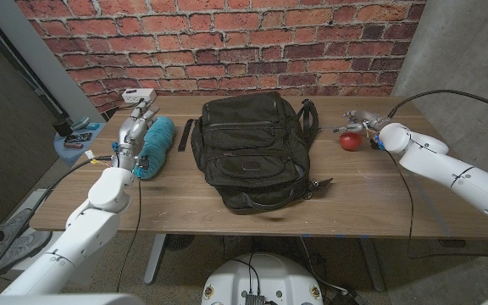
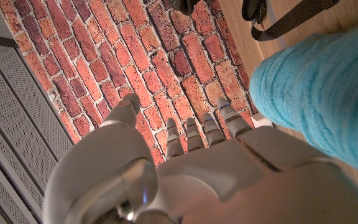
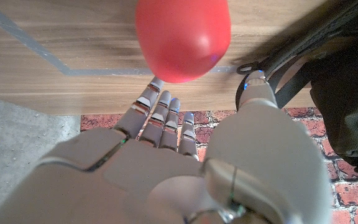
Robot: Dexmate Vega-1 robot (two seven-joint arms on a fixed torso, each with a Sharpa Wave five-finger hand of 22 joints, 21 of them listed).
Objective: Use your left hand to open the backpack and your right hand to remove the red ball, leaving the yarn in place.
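- A wooden table [image 1: 379, 199] stands against a red brick wall [image 1: 227, 42].
- The black backpack [image 1: 251, 148] lies centre.
- Teal yarn [image 1: 155, 146] lies at 9 o'clock beside the spread, empty left hand [image 1: 134, 127].
- The red ball [image 1: 350, 141] lies at 3 o'clock by the spread, empty right hand [image 1: 361, 119].

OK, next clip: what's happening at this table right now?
A two-armed robot stands at a wooden table with a black backpack lying in the middle. The red ball is on the table right of the backpack, just by the right robot hand, whose fingers are spread and hold nothing. The left robot hand is beside the teal yarn, left of the backpack, not gripping it.
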